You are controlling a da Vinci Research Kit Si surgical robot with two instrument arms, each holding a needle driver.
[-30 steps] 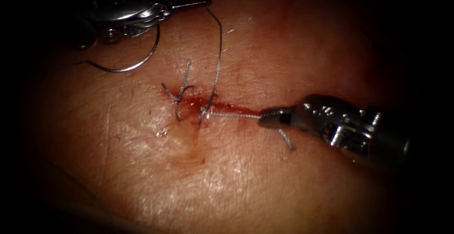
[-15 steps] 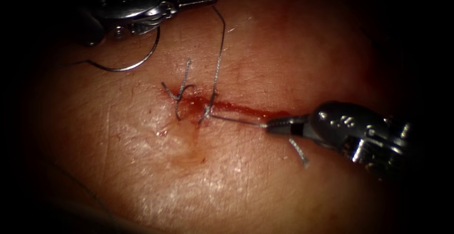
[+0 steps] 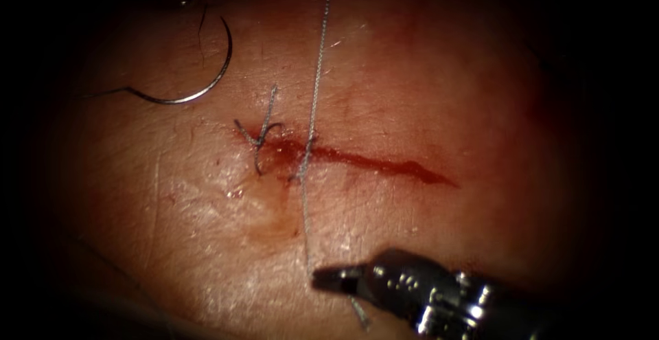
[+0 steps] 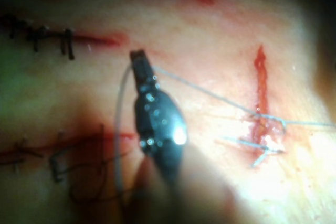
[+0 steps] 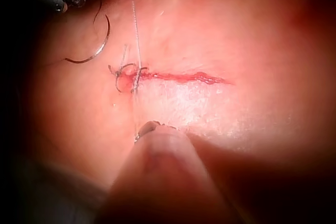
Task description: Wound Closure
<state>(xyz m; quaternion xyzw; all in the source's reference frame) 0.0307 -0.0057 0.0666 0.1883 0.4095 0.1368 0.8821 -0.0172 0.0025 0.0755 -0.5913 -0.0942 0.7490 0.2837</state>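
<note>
The cut [image 3: 371,163] runs across the tissue [image 3: 425,93], red fluid along it. A tied stitch with cut ends [image 3: 261,137] sits at its left end. Just right of that stitch, the thread [image 3: 314,86] crosses the cut in one taut line. My right tool [image 3: 328,278], on the near side of the cut, is shut on the thread's near end, with a short tail [image 3: 358,312] hanging below the jaws. My left tool [image 4: 140,59] is shut on the far strand [image 4: 210,94]. Neither tool holds the curved needle [image 3: 206,87], which lies flat on the tissue, upper left of the cut.
Thread from the needle's tail trails left over the tissue [image 3: 103,94]. In the left wrist view, other stitched cuts [image 4: 37,35] lie around the tool. The right wrist view has the needle [image 5: 100,45] and the cut [image 5: 178,77] beyond my right tool [image 5: 149,127].
My right tool swung from the cut's right end down to the near side, pulling the thread. The left tool rose past the top edge. The slack thread is now straight and taut.
</note>
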